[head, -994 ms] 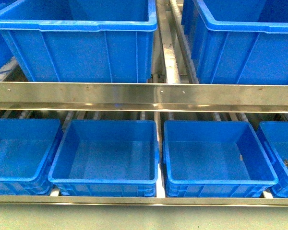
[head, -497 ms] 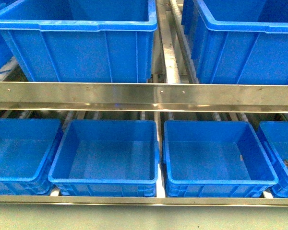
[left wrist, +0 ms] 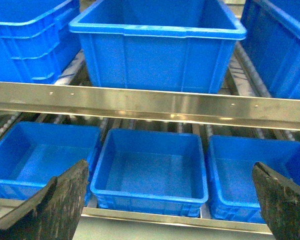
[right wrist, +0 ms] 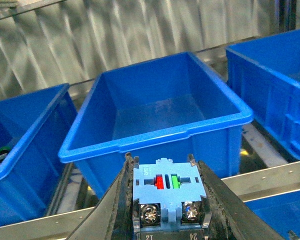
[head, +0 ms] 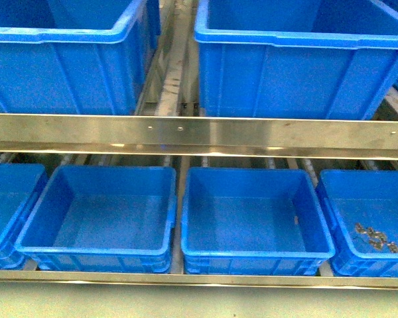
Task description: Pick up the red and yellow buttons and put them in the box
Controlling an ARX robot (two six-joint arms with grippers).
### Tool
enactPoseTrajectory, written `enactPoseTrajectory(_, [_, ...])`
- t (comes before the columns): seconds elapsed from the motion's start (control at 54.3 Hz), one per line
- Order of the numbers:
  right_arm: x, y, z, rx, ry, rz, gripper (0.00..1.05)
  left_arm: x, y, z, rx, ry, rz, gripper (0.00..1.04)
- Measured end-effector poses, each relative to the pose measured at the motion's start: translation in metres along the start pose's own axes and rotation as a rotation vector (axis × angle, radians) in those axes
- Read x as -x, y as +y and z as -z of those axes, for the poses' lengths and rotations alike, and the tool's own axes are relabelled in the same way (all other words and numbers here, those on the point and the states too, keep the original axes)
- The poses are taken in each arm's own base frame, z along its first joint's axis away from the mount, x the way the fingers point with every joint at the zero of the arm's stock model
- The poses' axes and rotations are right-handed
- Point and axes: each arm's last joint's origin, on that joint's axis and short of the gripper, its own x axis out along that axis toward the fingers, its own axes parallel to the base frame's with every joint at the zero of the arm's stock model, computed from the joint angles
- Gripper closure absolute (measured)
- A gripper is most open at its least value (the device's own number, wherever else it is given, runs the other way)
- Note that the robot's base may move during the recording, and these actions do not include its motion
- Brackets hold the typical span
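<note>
The right gripper point(right wrist: 162, 200) is clamped on a pale blue button block point(right wrist: 164, 192), jaws pressed against its two sides, red point(right wrist: 159, 181) and green point(right wrist: 174, 181) indicators side by side on the face turned to the wrist camera, two screws point(right wrist: 149, 214) just below them. That is the task piece, held in the air; no yellow button shows anywhere. Directly beyond the fingertips sits an empty blue bin point(right wrist: 155, 131), its near rim just past the block, with more blue bins to either side of it.

What could go wrong: the hold is only on the flanks of a smooth plastic body, so a jolt could let the block twist or slide out over the metal rail point(right wrist: 270, 180) rather than over a bin. Letting go too early would bounce it off the near rim (that rim is a narrow lip, not a ramp).

The left gripper point(left wrist: 170, 200) hangs with its dark fingers point(left wrist: 50, 205) spread wide and nothing between them, a small empty bin point(left wrist: 150, 187) straight ahead between the tips, and a steel shelf rail point(left wrist: 150, 102) and larger bins above.

The front view shows neither arm, only the two tiers of bins, with a scatter of small dark parts point(head: 375, 237) in the far right bin.
</note>
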Motion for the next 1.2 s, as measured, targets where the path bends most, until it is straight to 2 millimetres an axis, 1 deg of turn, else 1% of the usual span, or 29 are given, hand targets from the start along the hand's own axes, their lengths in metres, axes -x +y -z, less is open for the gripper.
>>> enactPoseTrajectory(0.276, [0.001,-0.009,-0.001,-0.011,-0.006,0.015,0.79,0.000,0.000,0.000,0.000,-0.001,0.000,0.08])
enactPoseTrajectory(0.479, [0.000,-0.016,0.002,-0.017,-0.011,0.028,0.79,0.000,0.000,0.000,-0.001,-0.002,0.006,0.08])
enactPoseTrajectory(0.571, [-0.003,-0.023,0.005,-0.017,-0.009,0.061,0.79,0.000,0.000,0.000,-0.003,-0.002,0.004,0.08])
enactPoseTrajectory(0.681, [-0.011,-0.026,0.012,0.001,0.016,0.034,0.79,0.000,0.000,0.000,-0.003,-0.002,0.004,0.08])
enactPoseTrajectory(0.718, [-0.019,-0.029,0.014,0.012,0.027,0.034,0.79,0.000,0.000,0.000,-0.003,-0.002,0.002,0.08])
enactPoseTrajectory(0.791, [-0.040,-0.033,0.011,0.032,0.024,0.028,0.79,0.000,0.000,0.000,-0.003,-0.002,0.001,0.08])
enactPoseTrajectory(0.81, [-0.042,-0.033,0.010,0.033,0.021,0.026,0.79,0.000,0.000,0.000,-0.003,-0.002,0.001,0.08])
enactPoseTrajectory(0.939, [-0.086,-0.036,-0.004,0.053,-0.021,0.017,0.79,0.000,0.000,0.000,-0.003,-0.002,0.001,0.08])
enactPoseTrajectory(0.957, [-0.090,-0.036,-0.005,0.053,-0.023,0.017,0.79,0.000,0.000,0.000,-0.003,-0.002,0.001,0.08])
enactPoseTrajectory(0.994, [-0.103,-0.038,-0.007,0.056,-0.029,0.019,0.79,0.000,0.000,0.000,-0.003,-0.002,0.001,0.08])
enactPoseTrajectory(1.196, [-0.168,-0.047,-0.005,0.065,-0.019,0.036,0.79,0.000,0.000,0.000,-0.003,-0.002,0.001,0.08])
